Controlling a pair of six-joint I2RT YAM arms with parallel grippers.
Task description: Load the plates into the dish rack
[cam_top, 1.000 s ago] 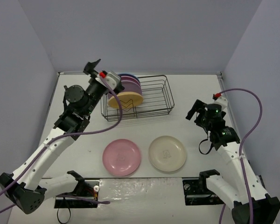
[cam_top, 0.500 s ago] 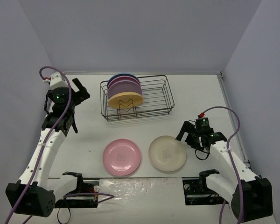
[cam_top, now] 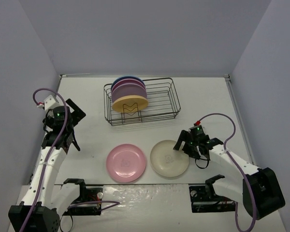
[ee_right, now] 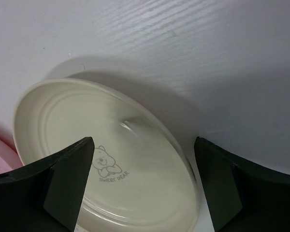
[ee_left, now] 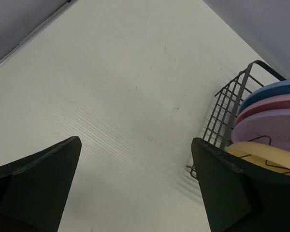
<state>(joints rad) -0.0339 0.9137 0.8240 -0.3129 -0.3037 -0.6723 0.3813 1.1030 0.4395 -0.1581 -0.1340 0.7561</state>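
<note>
The black wire dish rack (cam_top: 157, 101) (ee_left: 225, 104) holds several plates on edge at its left end: blue (cam_top: 122, 79) (ee_left: 275, 91), pink (ee_left: 275, 103), purple (cam_top: 130, 89) (ee_left: 268, 128) and yellow-orange (cam_top: 130, 103) (ee_left: 256, 152). Flat on the table lie a pink plate (cam_top: 126, 163) and a cream plate (cam_top: 166, 159) (ee_right: 87, 116) with a bear emblem. My right gripper (cam_top: 182, 146) (ee_right: 142, 145) is low over the cream plate's right side, open, one finger over its inside and one beyond its rim. My left gripper (cam_top: 75, 110) (ee_left: 136, 142) hangs open and empty left of the rack.
The table's back edge meets the wall behind the rack (cam_top: 145, 75). The right half of the rack has bare wire dividers (cam_top: 159, 96). Both arm bases sit at the near edge, the left (cam_top: 82, 195) and the right (cam_top: 212, 193).
My left arm pulled back from the rack to the table's left side. My right arm dropped down and left onto the cream plate, which slid slightly left, and its jaws narrowed a little.
</note>
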